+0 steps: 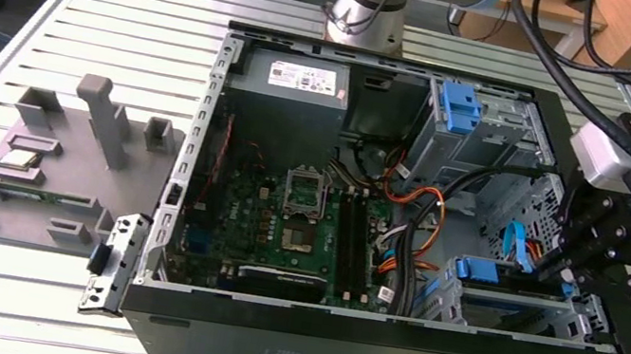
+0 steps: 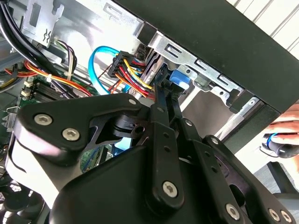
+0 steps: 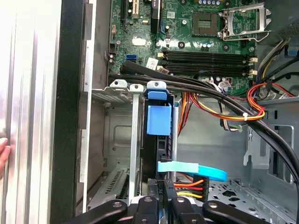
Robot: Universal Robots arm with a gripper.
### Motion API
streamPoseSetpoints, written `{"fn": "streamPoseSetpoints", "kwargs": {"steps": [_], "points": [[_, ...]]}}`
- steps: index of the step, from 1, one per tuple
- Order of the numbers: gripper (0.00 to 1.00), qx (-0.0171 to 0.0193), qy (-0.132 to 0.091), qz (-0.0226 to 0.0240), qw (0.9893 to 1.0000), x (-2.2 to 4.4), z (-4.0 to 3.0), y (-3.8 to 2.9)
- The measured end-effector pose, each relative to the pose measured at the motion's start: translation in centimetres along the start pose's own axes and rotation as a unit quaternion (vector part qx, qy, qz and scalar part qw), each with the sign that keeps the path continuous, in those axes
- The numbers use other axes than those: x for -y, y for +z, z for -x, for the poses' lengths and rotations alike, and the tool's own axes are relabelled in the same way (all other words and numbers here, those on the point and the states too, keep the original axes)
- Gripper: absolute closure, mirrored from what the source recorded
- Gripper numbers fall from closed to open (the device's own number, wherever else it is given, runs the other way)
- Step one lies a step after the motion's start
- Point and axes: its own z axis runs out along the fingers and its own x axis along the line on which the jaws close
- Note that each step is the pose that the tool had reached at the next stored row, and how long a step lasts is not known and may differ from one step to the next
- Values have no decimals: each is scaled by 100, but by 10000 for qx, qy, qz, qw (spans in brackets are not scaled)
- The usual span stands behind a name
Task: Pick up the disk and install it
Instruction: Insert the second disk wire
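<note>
First wrist view: the gripper (image 3: pixel 161 198) sat nearly closed on the disk (image 3: pixel 159 140) in its bay; loose cables (image 3: pixel 224 105) nearby — snagging risk.

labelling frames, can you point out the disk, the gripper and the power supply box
disk (image 3: pixel 159 120): first wrist view, on its blue bracket tab in the drive cage.
gripper (image 3: pixel 162 183): first wrist view, between its fingertips at the disk's edge.
power supply box (image 1: pixel 288 95): exterior view, on its grey side.
</note>
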Motion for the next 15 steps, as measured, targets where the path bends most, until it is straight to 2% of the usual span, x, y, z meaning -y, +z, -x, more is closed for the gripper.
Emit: {"fn": "streamPoseSetpoints", "kwargs": {"steps": [5, 11, 15], "points": [[83, 14, 0, -1, 10000, -1, 0, -24], [83, 71, -2, -2, 10000, -8, 3, -22], [83, 77, -2, -2, 10000, -11, 3, -20]]}}
